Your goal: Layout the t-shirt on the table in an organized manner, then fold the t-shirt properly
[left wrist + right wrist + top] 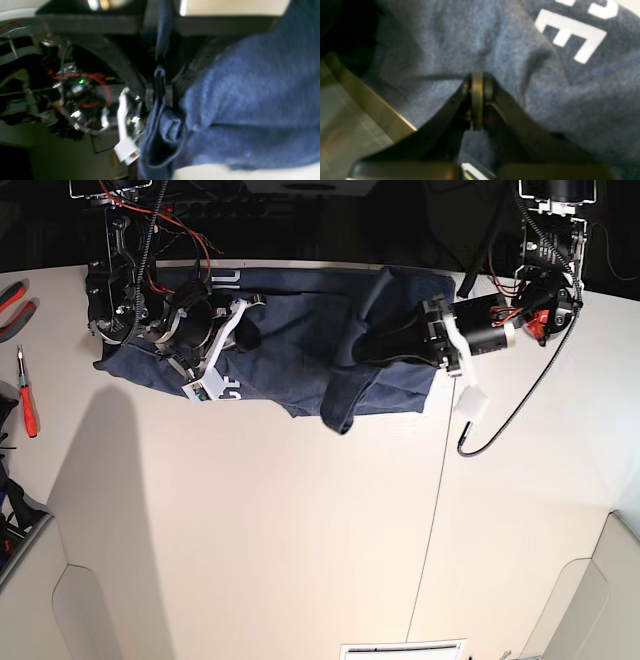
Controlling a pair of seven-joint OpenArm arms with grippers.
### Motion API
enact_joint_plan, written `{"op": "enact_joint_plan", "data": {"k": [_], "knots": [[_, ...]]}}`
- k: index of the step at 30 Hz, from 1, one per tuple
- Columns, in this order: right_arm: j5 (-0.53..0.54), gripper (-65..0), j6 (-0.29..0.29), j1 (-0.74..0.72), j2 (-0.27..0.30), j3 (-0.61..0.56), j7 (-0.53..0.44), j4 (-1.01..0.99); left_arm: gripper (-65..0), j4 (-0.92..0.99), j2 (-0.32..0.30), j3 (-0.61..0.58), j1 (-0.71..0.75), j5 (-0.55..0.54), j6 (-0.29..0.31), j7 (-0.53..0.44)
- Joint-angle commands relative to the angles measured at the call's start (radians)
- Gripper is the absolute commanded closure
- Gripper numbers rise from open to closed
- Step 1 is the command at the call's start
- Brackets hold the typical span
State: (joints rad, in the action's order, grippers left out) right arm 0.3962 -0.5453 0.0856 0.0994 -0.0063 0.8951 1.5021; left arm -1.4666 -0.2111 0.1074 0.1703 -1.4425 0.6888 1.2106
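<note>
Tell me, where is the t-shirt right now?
In the base view the t-shirt lies bunched along the table's far edge, stretched between the two arms.

**Three views around one blue shirt**

The base camera looks steeply down from high above the table (300,530), with the t-shirt (300,320) near the far edge. The left wrist camera sits very close to the t-shirt (250,100), looking along its gripper (159,82). The right wrist camera is equally close above the lettering, behind its gripper (477,82). All three views share the shirt.
</note>
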Motion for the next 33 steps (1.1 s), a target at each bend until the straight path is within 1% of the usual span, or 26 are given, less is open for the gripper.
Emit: {"op": "enact_joint_plan", "data": {"k": [1,4,6,10,11,12,13,14,17,20,21,23,25,28,32,33], "knots": [[0.016,0.0,-0.001,-0.01,0.003,0.002,-0.009,0.014,0.0,-0.017,0.006,0.002,-0.017,0.001,0.009,-0.022],[0.015,0.0,-0.001,-0.01,0.003,0.002,-0.009,0.014,0.0,-0.017,0.031,0.002,-0.034,0.074,0.009,-0.062],[0.015,0.0,-0.001,-0.01,0.003,0.002,-0.009,0.014,0.0,-0.017,0.031,0.002,-0.039,0.097,0.009,-0.076],[0.016,0.0,-0.001,-0.01,0.003,0.002,-0.01,0.014,0.0,-0.017,0.031,-0.001,-0.037,0.142,0.009,-0.06],[0.015,0.0,-0.001,-0.01,0.003,0.002,-0.009,0.014,-7.5,-0.017,0.03,-0.007,-0.037,0.154,0.009,-0.047],[0.015,0.0,-0.001,-0.01,0.003,0.002,-0.009,0.014,-19.1,-0.017,0.03,-0.015,-0.037,0.162,0.009,-0.04],[0.016,0.0,-0.001,-0.011,0.003,0.002,-0.01,0.014,-27.8,-0.017,0.031,-0.024,-0.037,0.161,0.009,-0.042],[0.016,0.0,-0.001,-0.011,0.003,0.002,-0.01,0.014,-31.2,-0.017,0.031,-0.033,-0.037,0.161,0.009,-0.049],[0.015,0.0,-0.001,-0.011,0.003,0.002,-0.013,0.014,-31.4,-0.017,0.031,-0.058,-0.038,0.156,0.009,-0.089],[0.015,0.0,-0.001,-0.011,0.003,0.002,-0.013,0.014,-30.4,-0.018,0.03,-0.06,-0.04,0.092,0.009,-0.099],[0.016,0.0,-0.001,-0.011,0.003,0.002,-0.013,0.014,-28.1,-0.019,0.028,-0.056,-0.04,0.076,0.009,-0.099],[0.017,0.0,-0.001,-0.011,0.003,0.002,-0.013,0.016,-20.7,-0.023,0.028,-0.046,-0.04,0.067,0.009,-0.09],[0.047,0.0,-0.001,-0.011,0.003,0.005,-0.007,0.033,-14.7,-0.023,0.028,-0.032,-0.04,0.072,0.009,-0.068],[0.095,0.0,-0.001,-0.01,0.003,0.036,0.023,0.115,-14.2,-0.023,0.028,-0.005,-0.039,0.075,0.009,-0.039],[0.106,0.0,-0.001,-0.01,0.003,0.147,0.042,0.299,-14.2,-0.023,0.027,0.042,-0.039,0.087,0.009,-0.039],[0.113,-10.4,-0.001,-0.01,0.003,0.185,0.055,0.346,-14.2,-0.023,0.027,0.054,-0.039,0.099,0.009,-0.039]]}}
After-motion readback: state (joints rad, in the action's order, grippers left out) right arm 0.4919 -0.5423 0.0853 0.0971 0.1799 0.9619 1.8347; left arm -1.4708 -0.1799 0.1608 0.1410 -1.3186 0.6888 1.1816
